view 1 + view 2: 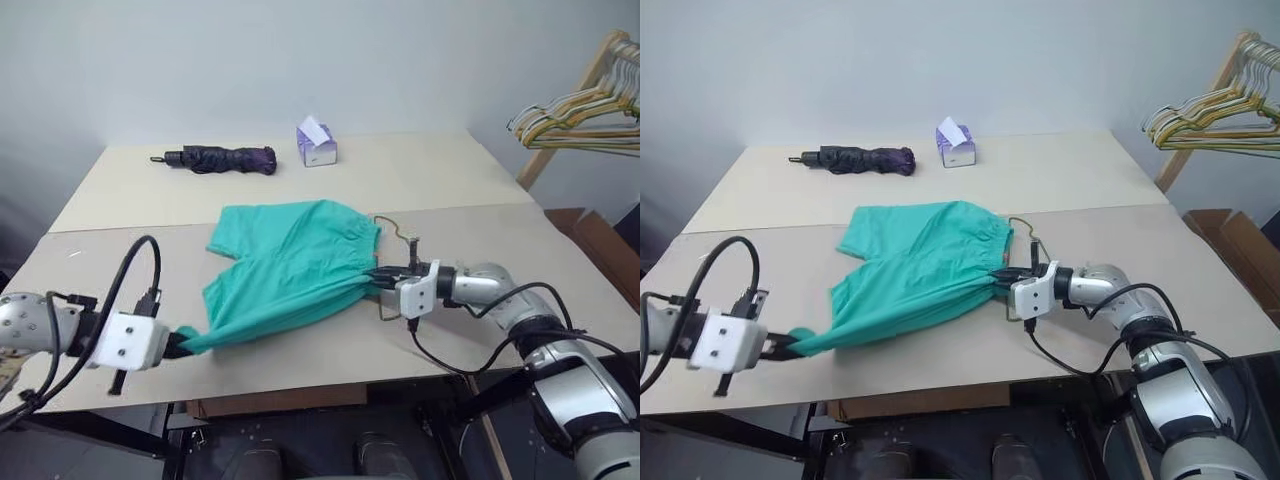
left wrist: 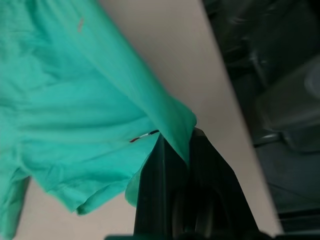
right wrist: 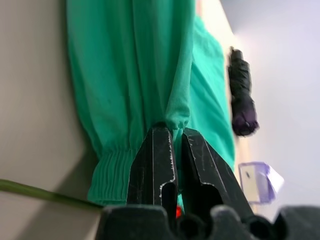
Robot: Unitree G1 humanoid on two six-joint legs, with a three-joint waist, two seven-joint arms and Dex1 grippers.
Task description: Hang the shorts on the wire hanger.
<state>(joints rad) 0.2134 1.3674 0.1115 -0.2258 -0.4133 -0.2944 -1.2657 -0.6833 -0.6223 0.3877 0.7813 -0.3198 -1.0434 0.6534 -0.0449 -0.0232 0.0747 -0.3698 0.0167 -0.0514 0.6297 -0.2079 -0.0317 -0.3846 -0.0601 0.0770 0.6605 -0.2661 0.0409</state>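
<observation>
Ahead of me a pale beige table (image 1: pixel 420 175) fills mid-frame beneath a plain grey-white wall (image 1: pixel 300 60); upper right, a wooden rack (image 1: pixel 575 100) holds pastel hangers (image 1: pixel 575 120); dark floor (image 1: pixel 300 450) below.

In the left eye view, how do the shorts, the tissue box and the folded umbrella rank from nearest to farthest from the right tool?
1. The shorts: clamped at the waistband in the right tool, mid-table.
2. The tissue box: at the table's far edge, about straight beyond the tool.
3. The folded umbrella: also at the far edge, further to the robot's left.
</observation>
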